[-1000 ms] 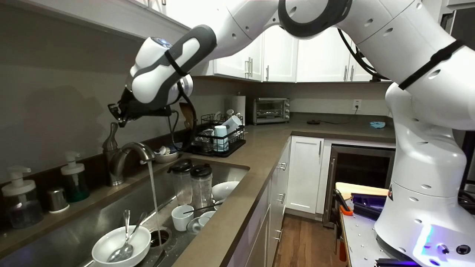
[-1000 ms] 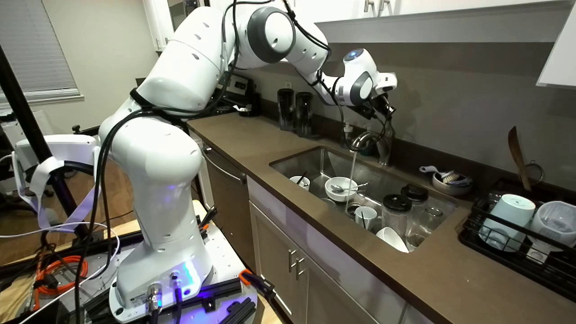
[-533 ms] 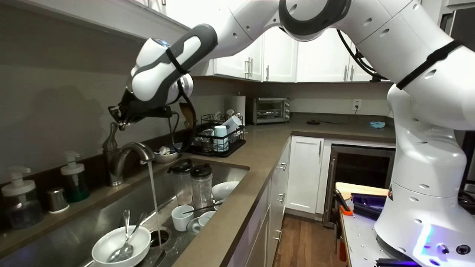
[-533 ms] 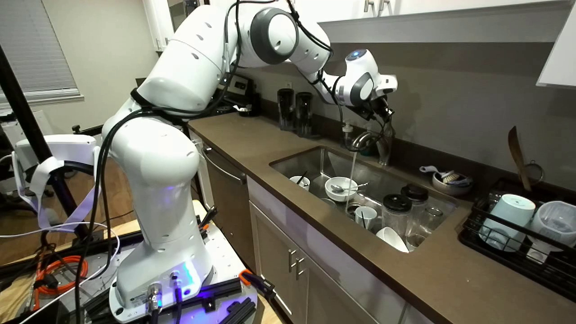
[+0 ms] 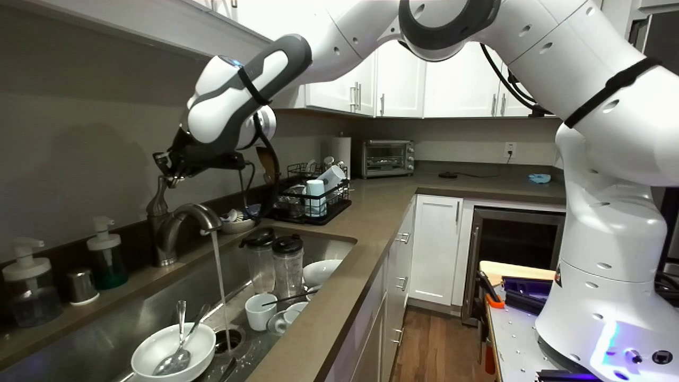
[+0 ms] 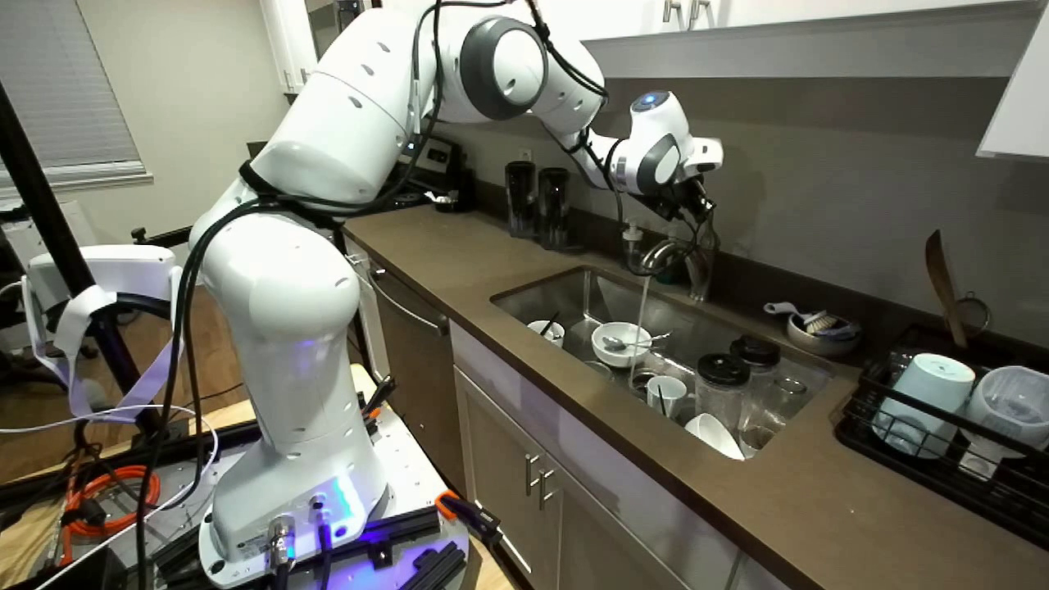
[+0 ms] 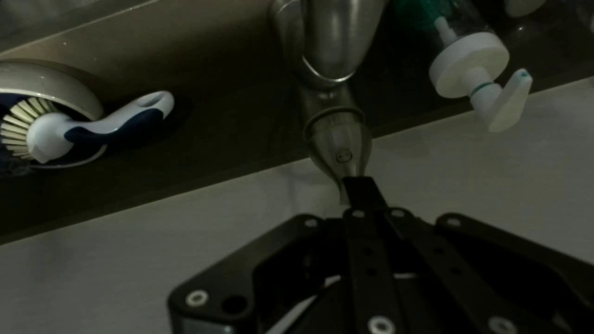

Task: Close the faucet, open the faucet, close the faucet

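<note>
Hand (image 7: 361, 186) fully closed, empty, nr top of faucet (image 5: 168, 236) lever (image 7: 341, 148), touch unclr; water (image 5: 218, 262) running into sink (image 5: 123, 319) w/ dishes (image 5: 258, 315).

faucet (image 5: 172, 228): water (image 5: 218, 270) running into sink (image 5: 140, 315) | gripper (image 5: 173, 182): at tip of lever handle (image 5: 157, 205), contact unclear | white bowl (image 5: 203, 347): in sink, holding spoons (image 5: 175, 362)

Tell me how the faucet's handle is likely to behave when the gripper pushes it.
The handle should stay rigid rather than bend, as it looks like metal. Its smooth, tapering surface could let the shut gripper slide off. The faucet itself probably won't tip, since its base appears fixed to the counter.
</note>
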Available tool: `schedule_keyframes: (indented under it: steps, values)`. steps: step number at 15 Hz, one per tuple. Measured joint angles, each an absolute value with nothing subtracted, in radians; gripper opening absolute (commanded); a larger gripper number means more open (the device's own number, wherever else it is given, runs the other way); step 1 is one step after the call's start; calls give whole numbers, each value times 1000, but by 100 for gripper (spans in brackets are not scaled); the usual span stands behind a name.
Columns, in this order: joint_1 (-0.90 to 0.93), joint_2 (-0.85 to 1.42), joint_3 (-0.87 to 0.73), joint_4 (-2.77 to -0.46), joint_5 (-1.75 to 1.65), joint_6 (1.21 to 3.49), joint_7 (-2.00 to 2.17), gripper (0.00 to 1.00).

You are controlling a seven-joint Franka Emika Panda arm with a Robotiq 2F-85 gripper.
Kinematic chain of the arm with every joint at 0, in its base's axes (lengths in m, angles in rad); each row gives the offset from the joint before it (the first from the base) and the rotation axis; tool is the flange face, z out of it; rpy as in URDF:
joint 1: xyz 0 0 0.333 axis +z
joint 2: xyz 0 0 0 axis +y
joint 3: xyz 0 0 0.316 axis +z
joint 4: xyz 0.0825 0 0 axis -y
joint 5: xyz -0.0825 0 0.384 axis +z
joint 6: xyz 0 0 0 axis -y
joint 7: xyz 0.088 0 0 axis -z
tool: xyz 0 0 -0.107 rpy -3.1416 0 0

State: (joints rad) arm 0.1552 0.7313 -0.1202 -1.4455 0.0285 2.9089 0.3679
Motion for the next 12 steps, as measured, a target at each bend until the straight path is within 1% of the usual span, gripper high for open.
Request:
schedule_keyframes:
  steps: [12]
  values:
    - [136,734,-90,-1446,32,3009,357,0]
